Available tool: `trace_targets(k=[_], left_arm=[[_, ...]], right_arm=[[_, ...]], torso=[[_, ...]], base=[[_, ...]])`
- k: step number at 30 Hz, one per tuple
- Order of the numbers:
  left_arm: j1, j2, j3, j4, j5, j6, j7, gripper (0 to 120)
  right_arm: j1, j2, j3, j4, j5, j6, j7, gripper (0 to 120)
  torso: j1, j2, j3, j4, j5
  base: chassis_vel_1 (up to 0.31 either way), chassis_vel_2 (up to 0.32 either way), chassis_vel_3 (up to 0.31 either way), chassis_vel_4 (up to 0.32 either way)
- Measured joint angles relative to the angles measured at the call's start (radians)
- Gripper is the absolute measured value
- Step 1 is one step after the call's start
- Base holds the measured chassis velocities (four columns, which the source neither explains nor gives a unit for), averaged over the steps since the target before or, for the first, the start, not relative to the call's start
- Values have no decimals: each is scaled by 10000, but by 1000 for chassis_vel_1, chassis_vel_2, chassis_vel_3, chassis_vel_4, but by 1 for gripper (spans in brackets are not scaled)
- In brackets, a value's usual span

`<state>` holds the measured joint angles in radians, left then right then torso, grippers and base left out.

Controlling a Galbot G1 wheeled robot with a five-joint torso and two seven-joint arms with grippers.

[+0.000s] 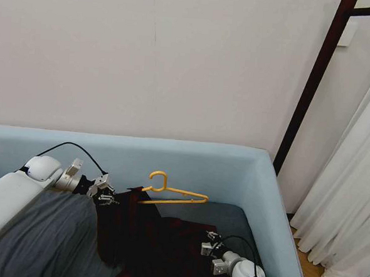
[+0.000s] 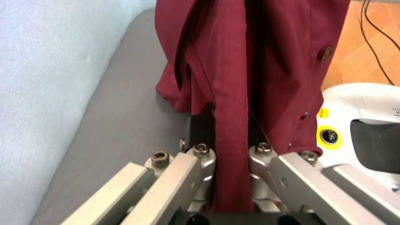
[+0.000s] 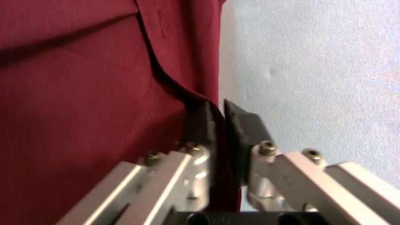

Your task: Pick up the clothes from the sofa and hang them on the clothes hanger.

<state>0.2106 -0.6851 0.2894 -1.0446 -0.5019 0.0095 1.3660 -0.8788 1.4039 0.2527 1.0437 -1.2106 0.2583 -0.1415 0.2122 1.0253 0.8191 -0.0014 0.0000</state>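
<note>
Already the left hand (image 2: pixel 225 129) clamps the maroon shirt (image 1: pixel 159 247) over the sofa (image 1: pixel 190 157) and the right hand is closing on it; hanging remains undone.

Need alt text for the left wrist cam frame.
The left gripper is shut on a fold of a maroon shirt, whose bunched fabric and buttons extend beyond it over the grey sofa seat. The pale blue sofa wall runs alongside.
</note>
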Motion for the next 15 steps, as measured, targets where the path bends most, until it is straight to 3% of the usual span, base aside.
trace_targets(k=[2,15], left_arm=[[22,2,-34,-13,-7,-2,1,1],[256,-12,-337,2,58,-41,7,1]], right_arm=[[9,12,12,-43,-46,3,0,0],[-33,-106,147,126,332,374,-331,0]], torso=[[0,0,0,0,0],[0,0,0,0,0]], base=[[0,0,0,0],[0,0,0,0]])
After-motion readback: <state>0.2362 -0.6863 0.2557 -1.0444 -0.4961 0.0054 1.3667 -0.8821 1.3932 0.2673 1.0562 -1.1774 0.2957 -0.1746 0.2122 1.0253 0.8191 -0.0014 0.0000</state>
